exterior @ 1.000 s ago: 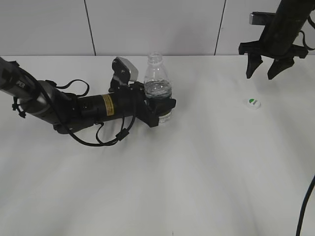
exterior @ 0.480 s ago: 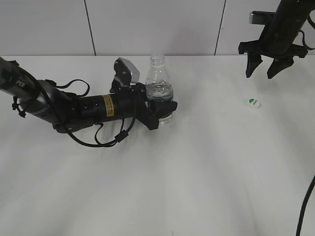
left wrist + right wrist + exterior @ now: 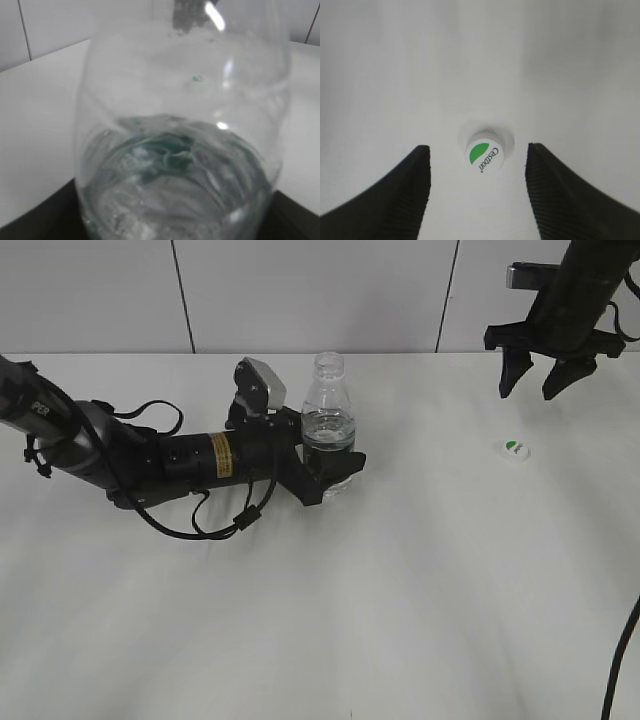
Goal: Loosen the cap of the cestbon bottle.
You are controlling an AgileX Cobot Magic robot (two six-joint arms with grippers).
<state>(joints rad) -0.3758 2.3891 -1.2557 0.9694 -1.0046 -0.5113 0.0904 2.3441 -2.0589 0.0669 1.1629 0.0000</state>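
The clear cestbon bottle [image 3: 327, 410] stands upright on the white table, its neck open with no cap on it. My left gripper [image 3: 332, 462] is shut around the bottle's lower body; the bottle fills the left wrist view [image 3: 180, 150]. The white cap with its green mark [image 3: 515, 450] lies on the table at the right, top up. My right gripper [image 3: 540, 380] hangs open above it, empty. In the right wrist view the cap [image 3: 484, 154] lies on the table between and below the open fingers [image 3: 477, 160].
The white table [image 3: 400, 590] runs to a white tiled wall at the back. The left arm's black body and cables [image 3: 170, 465] lie low across the left side of the table.
My left gripper has shifted the bottle a little to the right. The right gripper and the cap have stayed where they were.
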